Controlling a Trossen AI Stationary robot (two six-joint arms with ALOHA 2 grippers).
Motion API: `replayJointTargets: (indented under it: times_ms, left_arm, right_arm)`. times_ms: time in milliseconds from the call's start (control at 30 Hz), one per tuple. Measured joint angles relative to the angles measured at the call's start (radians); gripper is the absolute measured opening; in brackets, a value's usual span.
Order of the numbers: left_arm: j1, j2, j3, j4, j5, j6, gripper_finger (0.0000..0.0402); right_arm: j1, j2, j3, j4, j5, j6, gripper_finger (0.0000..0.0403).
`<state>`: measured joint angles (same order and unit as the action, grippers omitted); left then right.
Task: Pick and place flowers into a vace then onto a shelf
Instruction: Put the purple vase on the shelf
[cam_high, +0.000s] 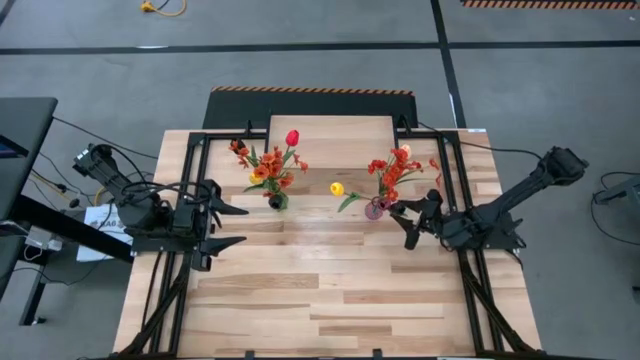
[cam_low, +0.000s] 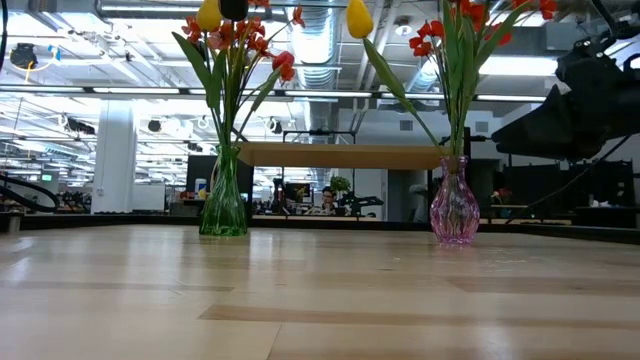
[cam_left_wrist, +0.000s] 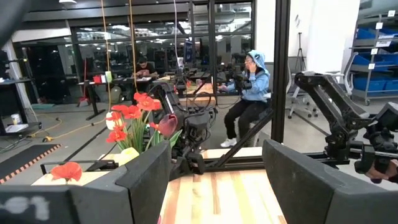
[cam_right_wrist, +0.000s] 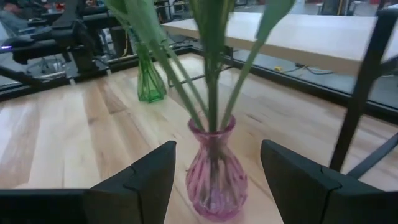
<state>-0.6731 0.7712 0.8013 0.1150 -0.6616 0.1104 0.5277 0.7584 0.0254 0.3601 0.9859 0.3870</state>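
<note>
While flowers (cam_high: 268, 166) already fill green vase (cam_high: 277, 201) and pink vase (cam_high: 374, 209), both stand on surface (cam_high: 330, 290); shelf (cam_high: 335, 135) bare. Right end effector (cam_right_wrist: 217, 171) released, short of pink vase; left end effector (cam_high: 238, 226) released, idle.

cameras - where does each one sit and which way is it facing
High view: above the table, looking straight down; both arms show, left gripper and right gripper open.
Low view: at tabletop height, looking level past the green vase and pink vase to the shelf; a dark arm shows at right.
Left wrist view: on the left arm, facing across the table; its own fingers show.
Right wrist view: on the right arm, facing the pink vase beyond its fingers.
Shared: both vases appear in the low and right wrist views.
</note>
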Motion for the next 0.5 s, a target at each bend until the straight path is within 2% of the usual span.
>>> replayJointTargets:
  times_ms: [500]
  left_arm:
    - [0.0,0.0,0.0,0.003,0.0,-0.001,0.0245]
  right_arm:
    - [-0.008,0.278,0.0,0.257,-0.017,-0.003,0.0229]
